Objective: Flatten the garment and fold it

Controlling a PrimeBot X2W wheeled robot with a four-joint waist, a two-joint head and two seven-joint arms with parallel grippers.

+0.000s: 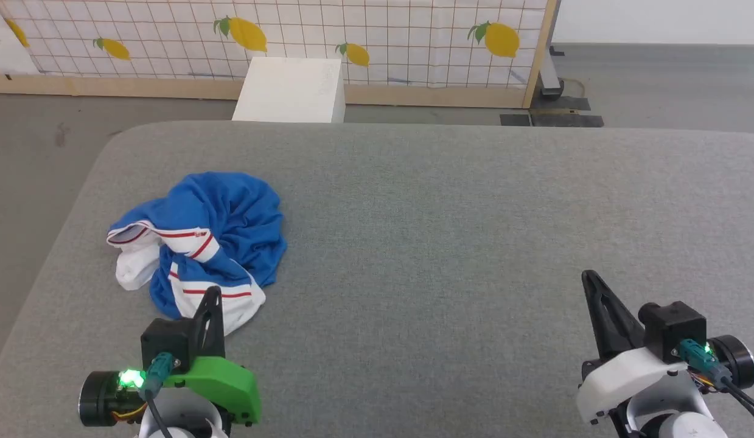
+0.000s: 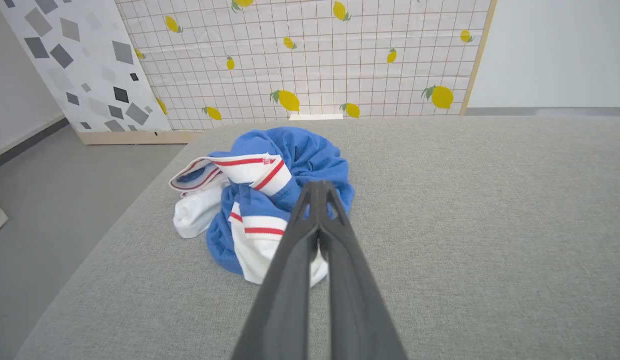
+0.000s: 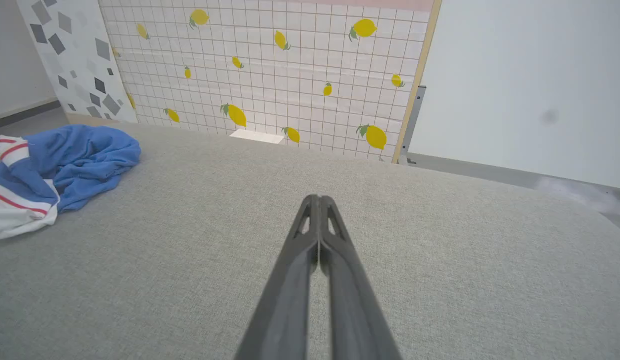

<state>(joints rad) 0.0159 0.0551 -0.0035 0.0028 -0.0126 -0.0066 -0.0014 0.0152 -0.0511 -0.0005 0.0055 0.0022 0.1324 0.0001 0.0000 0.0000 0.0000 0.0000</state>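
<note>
The garment (image 1: 227,222) lies crumpled in a heap on the left part of the grey table (image 1: 450,207), blue with white sleeves and red stripe trim. In the left wrist view the garment (image 2: 299,150) sits just beyond my fingers, and in the right wrist view the garment (image 3: 74,160) is far off at the left. My left gripper (image 1: 213,293) is shut and empty, its tips raised in front of the heap's near white edge. My right gripper (image 1: 589,277) is shut and empty over bare cloth at the lower right. The print is hidden in the folds.
The table's rounded far-left corner (image 1: 118,140) and left edge drop to a grey floor. A white box (image 1: 291,90) stands behind the table before a lemon-patterned screen (image 1: 383,36). A wooden post (image 1: 538,61) ends the screen at the right.
</note>
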